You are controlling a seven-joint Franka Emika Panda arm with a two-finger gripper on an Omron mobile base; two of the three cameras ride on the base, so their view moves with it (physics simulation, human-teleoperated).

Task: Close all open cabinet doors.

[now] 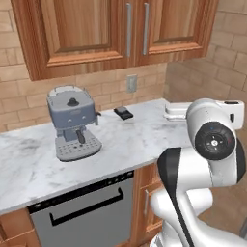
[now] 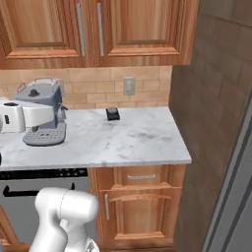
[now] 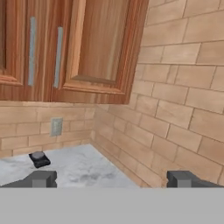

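Note:
Two upper cabinet doors hang above the counter, the left one [image 1: 82, 29] and the right one [image 1: 178, 24], with silver bar handles side by side. Both look flush with their frame; they also appear as the left door [image 2: 39, 29] and the right door [image 2: 142, 27]. In the hand view the right door [image 3: 103, 43] sits close to the brick side wall. A lower cabinet door [image 2: 140, 214] under a drawer also looks shut. My gripper [image 3: 111, 178] is open and holds nothing. It hovers above the counter and points up toward the corner below the right upper door.
A grey coffee machine [image 1: 73, 123] stands on the marble counter [image 2: 123, 142], with a small black object [image 2: 112, 113] near a wall outlet [image 2: 129, 85]. The dishwasher [image 1: 87, 212] is below. A brick side wall [image 3: 183, 109] bounds the counter's right end.

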